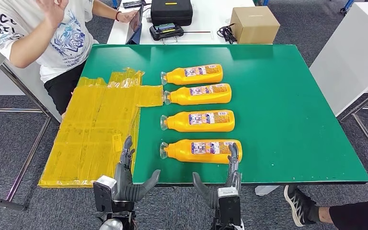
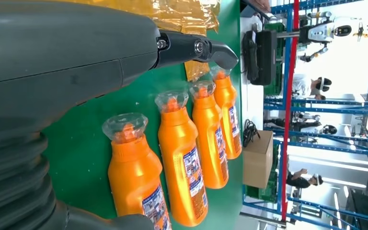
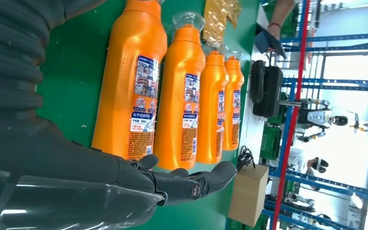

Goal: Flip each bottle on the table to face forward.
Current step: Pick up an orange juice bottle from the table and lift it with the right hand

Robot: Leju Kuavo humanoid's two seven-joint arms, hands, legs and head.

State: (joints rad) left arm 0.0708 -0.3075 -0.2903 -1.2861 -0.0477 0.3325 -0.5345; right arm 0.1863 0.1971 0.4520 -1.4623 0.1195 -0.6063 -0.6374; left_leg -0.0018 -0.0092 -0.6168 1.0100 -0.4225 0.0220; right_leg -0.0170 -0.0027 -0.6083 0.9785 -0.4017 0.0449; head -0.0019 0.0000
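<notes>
Four orange bottles (image 1: 199,112) lie in a row on the green tabletop (image 1: 292,120), labels up, clear caps pointing at the yellow plastic sheet (image 1: 96,129). The left hand (image 1: 127,179) and right hand (image 1: 223,182) sit at the near edge, fingers spread, holding nothing. A person (image 1: 52,33) sits at the far corner.

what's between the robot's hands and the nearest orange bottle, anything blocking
Nothing visible blocks it. The nearest bottle lies on bare green table, between the open left hand and the open right hand. The yellow plastic sheet lies off to the left, clear of it.
</notes>
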